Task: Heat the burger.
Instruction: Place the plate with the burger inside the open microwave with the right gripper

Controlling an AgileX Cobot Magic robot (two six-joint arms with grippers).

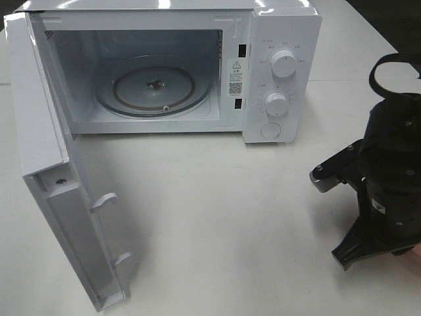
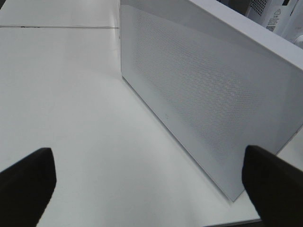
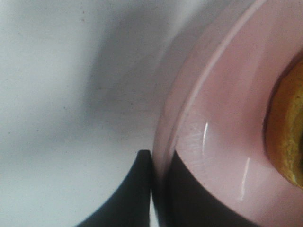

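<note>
Microwave (image 1: 283,39) sits far left of centre on tabletop (image 1: 230,217). Its door (image 1: 52,164) is swung wide on the left hinge and reaches toward the near left. The cavity is open, with the glass turntable (image 1: 154,85) bare. Right arm (image 1: 388,178) is at the near right edge. The wrist view shows the right fingers (image 3: 132,198) closed on the rim of a pink plate (image 3: 213,118), one finger outside the rim, the other over the inner face. The burger (image 3: 289,127) is on that plate, inward of the rim from the fingers; only a sliver of brown bun shows. The high view does not show it, so it sits at or past the near right edge. Cannot tell whether the plate rests on the tabletop or is lifted. Left fingers (image 2: 26,182) are spread wide and hold nothing. They face the door's outer panel, so the door stands between that arm and the cavity. Judgement: the right arm carries the load and has the only clear way in. The turntable lies far and left of the plate, and the path is clear of the door. Burger and plate are round, so no long axis needs lining up. What matters is keeping the plate level on a one-sided rim grip.
</note>
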